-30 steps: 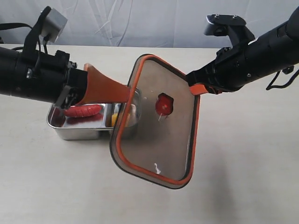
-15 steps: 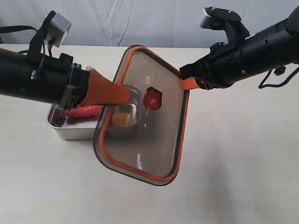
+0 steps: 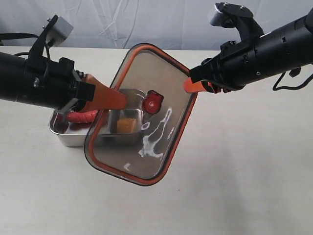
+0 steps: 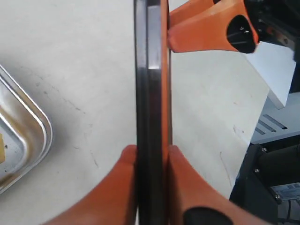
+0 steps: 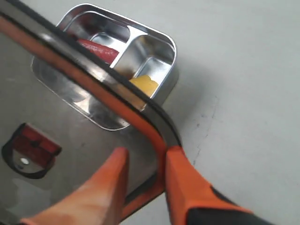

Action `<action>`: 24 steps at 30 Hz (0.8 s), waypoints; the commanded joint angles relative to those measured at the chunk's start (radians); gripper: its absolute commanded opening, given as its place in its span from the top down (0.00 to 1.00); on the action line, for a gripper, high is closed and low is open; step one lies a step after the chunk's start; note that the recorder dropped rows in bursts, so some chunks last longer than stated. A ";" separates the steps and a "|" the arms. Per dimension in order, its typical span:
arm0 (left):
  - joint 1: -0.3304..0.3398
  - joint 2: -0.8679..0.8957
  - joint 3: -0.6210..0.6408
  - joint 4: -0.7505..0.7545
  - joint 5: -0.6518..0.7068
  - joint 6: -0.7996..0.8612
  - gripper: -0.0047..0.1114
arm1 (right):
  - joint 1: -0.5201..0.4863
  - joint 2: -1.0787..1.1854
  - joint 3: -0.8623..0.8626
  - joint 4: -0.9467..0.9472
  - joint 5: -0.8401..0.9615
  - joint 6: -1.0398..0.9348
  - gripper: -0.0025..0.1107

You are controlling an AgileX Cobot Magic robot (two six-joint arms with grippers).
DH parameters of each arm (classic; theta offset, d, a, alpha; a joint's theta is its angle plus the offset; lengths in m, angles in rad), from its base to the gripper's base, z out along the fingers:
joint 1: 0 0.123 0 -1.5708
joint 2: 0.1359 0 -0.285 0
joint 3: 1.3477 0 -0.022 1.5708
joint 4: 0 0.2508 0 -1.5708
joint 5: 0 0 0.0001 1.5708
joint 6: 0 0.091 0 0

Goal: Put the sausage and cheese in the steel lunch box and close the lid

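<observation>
Exterior view: smoky orange-rimmed plastic lid tilts over shiny steel lunch box, clenched by left gripper, right gripper spread around its rim; it may swing, seating crooked.

- The sausage, in the steel lunch box, is partly covered by the lid.
- The cheese is seen only dimly through the lid.

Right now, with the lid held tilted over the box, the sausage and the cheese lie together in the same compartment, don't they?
Not quite. The lid is tilted over the box, but the sausage and the cheese lie in separate compartments, with the divider between them. The right wrist view shows it.
</observation>
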 commanded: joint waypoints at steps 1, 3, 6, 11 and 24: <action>-0.002 -0.002 -0.001 0.002 -0.017 0.010 0.96 | 0.001 -0.037 -0.015 -0.040 0.007 -0.004 0.55; -0.002 -0.002 -0.001 0.002 -0.025 0.020 0.96 | 0.001 -0.055 -0.022 -0.061 -0.019 0.021 0.55; -0.002 -0.002 -0.009 0.003 -0.030 0.020 0.96 | -0.009 -0.092 -0.022 -0.076 -0.099 0.062 0.55; -0.002 -0.008 -0.052 0.018 -0.035 0.020 0.96 | -0.089 -0.156 -0.022 -0.076 -0.133 0.143 0.55; -0.002 -0.125 -0.139 0.440 -0.455 0.021 0.96 | -0.220 -0.193 -0.022 -0.141 -0.014 0.275 0.55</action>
